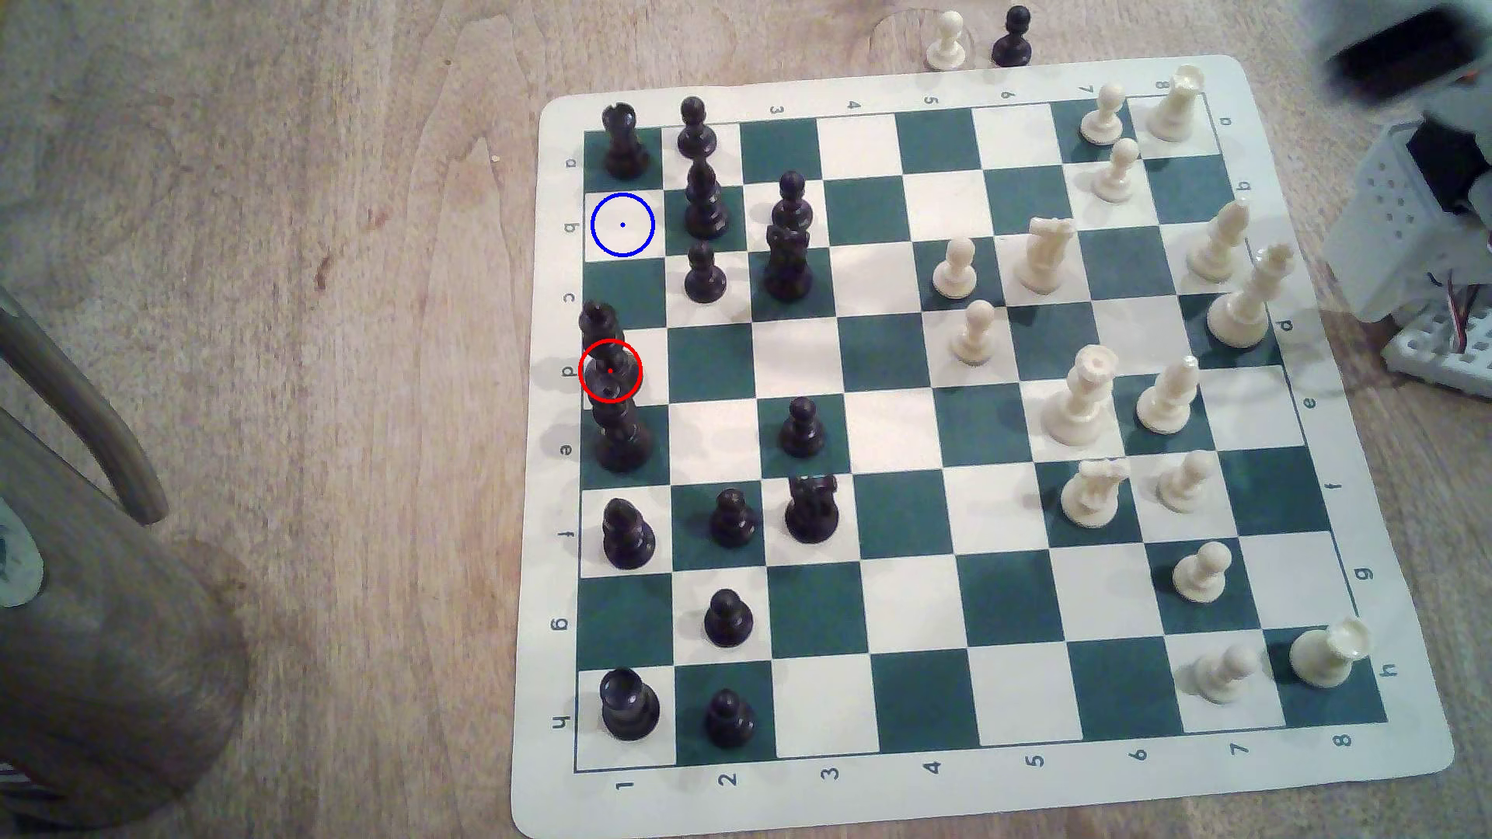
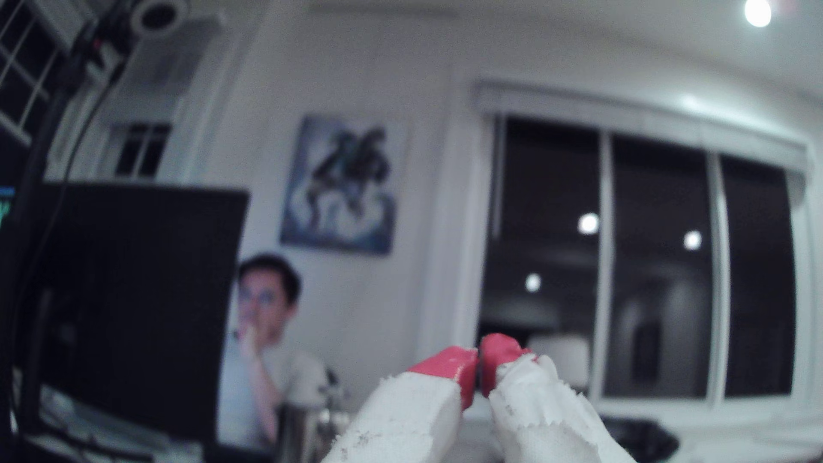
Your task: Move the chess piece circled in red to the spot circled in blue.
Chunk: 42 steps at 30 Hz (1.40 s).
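The tall glossy black chess piece with a wide round base and slim ringed stem (image 1: 611, 373), ringed in red, stands on the d1 square at the exterior view's left edge of the green-and-cream vinyl chessboard (image 1: 953, 795), just above another tall black piece. 2 squares up that same column lies the cream-white square marked with a thin blue ring and centre dot (image 1: 622, 225), bare, just below the black rook (image 1: 624, 144). The white gripper with red-tipped fingers (image 2: 479, 366) points into the room with its tips pressed together, holding nothing.
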{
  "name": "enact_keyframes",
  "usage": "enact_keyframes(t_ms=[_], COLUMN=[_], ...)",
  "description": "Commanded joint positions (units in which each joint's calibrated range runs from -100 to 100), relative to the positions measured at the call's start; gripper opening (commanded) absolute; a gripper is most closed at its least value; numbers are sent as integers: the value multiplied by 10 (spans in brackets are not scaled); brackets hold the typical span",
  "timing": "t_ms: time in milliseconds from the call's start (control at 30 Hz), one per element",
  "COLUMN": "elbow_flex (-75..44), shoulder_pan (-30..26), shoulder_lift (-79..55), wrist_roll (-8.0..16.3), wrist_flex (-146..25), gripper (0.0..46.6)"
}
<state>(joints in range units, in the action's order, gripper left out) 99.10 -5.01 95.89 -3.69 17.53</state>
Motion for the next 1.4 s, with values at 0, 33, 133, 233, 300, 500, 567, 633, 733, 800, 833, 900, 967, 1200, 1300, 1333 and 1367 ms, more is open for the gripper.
enact_keyframes(t_ms=[0,33,133,233,300,500,567,633,733,800,833,900,967,1200,1300,1333,1367], elbow_flex=[-5,-11,-73,-180,-254,-506,-555,-643,-738,-806,-825,-864,-918,-1063,-1150,-1163,-1185], shoulder_pan=[18,16,-3,-10,-11,-7,-3,4,4,4,4,6,11,24,31,30,29], shoulder_lift=[-17,-77,-187,-307,-377,-565,-592,-658,-725,-788,-807,-847,-902,-1035,-1096,-1104,-1118], wrist_roll=[46,43,41,47,68,137,147,168,186,195,199,205,217,230,235,236,237], wrist_flex=[-157,-134,-123,-147,-186,-378,-419,-444,-473,-476,-476,-480,-482,-521,-568,-578,-594], gripper=[1,1,1,1,1,2,2,19,70,76,75,66,66,65,86,95,106])
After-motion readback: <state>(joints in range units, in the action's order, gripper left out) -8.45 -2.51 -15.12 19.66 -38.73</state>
